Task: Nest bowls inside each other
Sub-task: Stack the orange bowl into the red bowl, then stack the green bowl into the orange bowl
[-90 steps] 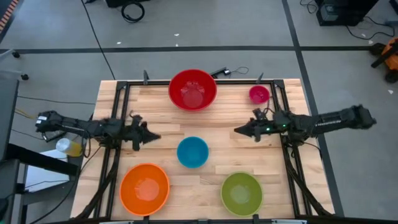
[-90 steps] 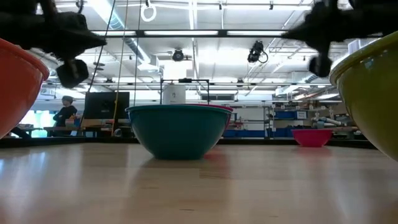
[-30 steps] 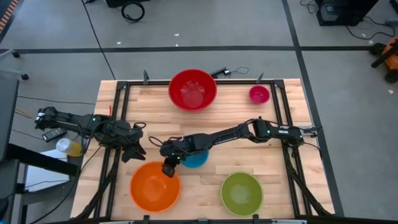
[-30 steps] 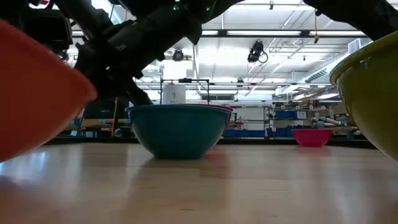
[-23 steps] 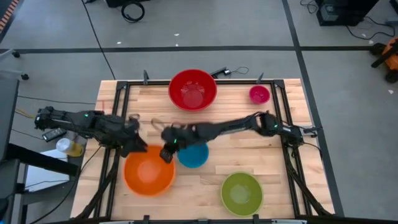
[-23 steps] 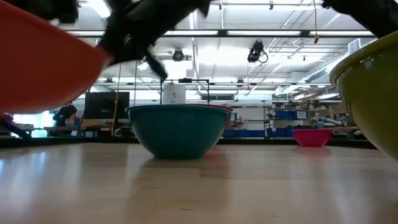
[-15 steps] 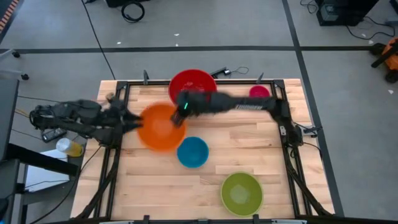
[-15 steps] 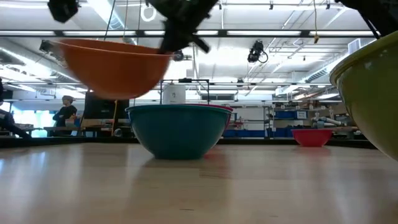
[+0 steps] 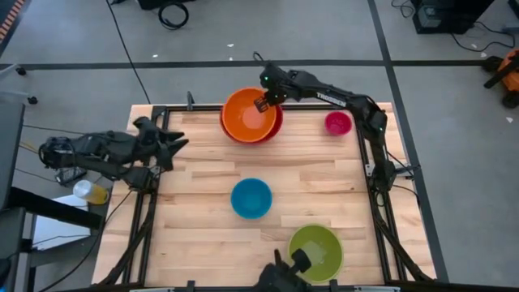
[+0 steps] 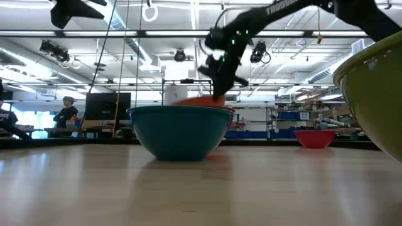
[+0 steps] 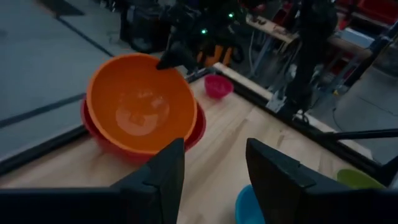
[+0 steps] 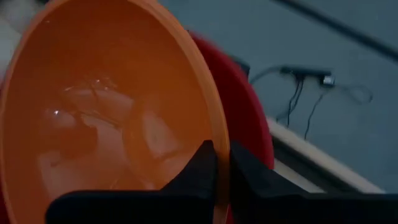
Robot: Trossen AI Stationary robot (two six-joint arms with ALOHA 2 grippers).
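The orange bowl [image 9: 250, 115] sits tilted in the red bowl [image 9: 276, 132] at the table's far edge, and my right gripper [image 9: 263, 102] is shut on it. The blue bowl [image 9: 251, 199] stands mid-table, the green bowl [image 9: 316, 251] at the near right, and the small pink bowl [image 9: 338, 123] at the far right. My left gripper [image 9: 175, 142] hovers open at the table's left side, well away from the bowls. In its wrist view it faces the orange bowl [image 11: 140, 106] and the red bowl [image 11: 198, 129]. My right gripper pinches the orange bowl's rim [image 12: 213, 134] on its far right side, one finger inside the bowl and one outside. The fingers slant down from the far side. The bowl tilts within the red bowl; whether its bottom rests there I cannot tell.
A dark object [image 9: 284, 277] pokes in at the table's near edge beside the green bowl. Black frame rails [image 9: 154, 162] run along the left and right sides. Bare wood lies between the blue bowl and the red bowl.
My right gripper has swung the orange bowl from the near left of the table up past the blue bowl and to the far edge, then down into the red bowl. My left gripper has risen and drawn away toward the left far side.
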